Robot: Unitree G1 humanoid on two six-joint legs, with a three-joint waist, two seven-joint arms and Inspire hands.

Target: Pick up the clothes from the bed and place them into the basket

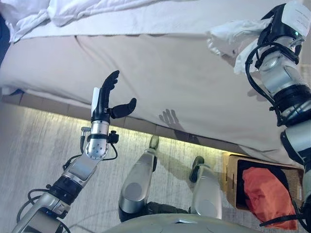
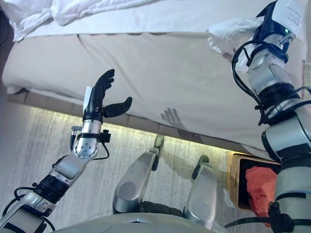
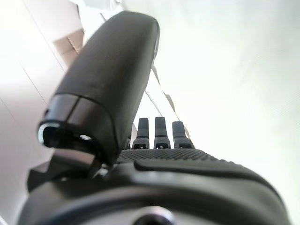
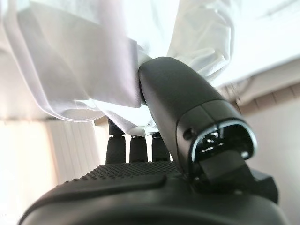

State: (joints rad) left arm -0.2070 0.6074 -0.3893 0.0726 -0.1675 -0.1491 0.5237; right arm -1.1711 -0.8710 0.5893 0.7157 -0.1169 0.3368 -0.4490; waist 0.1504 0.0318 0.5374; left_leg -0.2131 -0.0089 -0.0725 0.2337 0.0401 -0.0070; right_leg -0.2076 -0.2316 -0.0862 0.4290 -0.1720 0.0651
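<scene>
A bed (image 1: 160, 77) with a pale grey-beige cover fills the upper part of the head views, its near edge running diagonally above a strip of lit floor (image 1: 34, 155). Rumpled white bedding (image 1: 73, 9) lies along the far side of the bed.

The right arm reaches up over the bed at the right side of the view. The right hand (image 4: 178, 93) is clenched on a white cloth (image 1: 228, 36): in its wrist view the thumb presses into folds of the white fabric, which drapes over the fingers (image 4: 136, 147) and hangs down around them. In the head views the cloth shows as a crumpled white bunch at the end of the arm, held over the bed's upper right part; whether it hangs clear of the cover or touches it cannot be told.

The left hand (image 1: 104, 99) is raised near the bed's edge at the left, well apart from the cloth. It is released and holds nothing, with the fingers straight and pointing up and the thumb spread out to the side.

A tan basket (image 1: 233, 182) stands on the floor at the lower right, just beside the bed's near edge. A red garment (image 1: 265, 194) lies inside it.
</scene>
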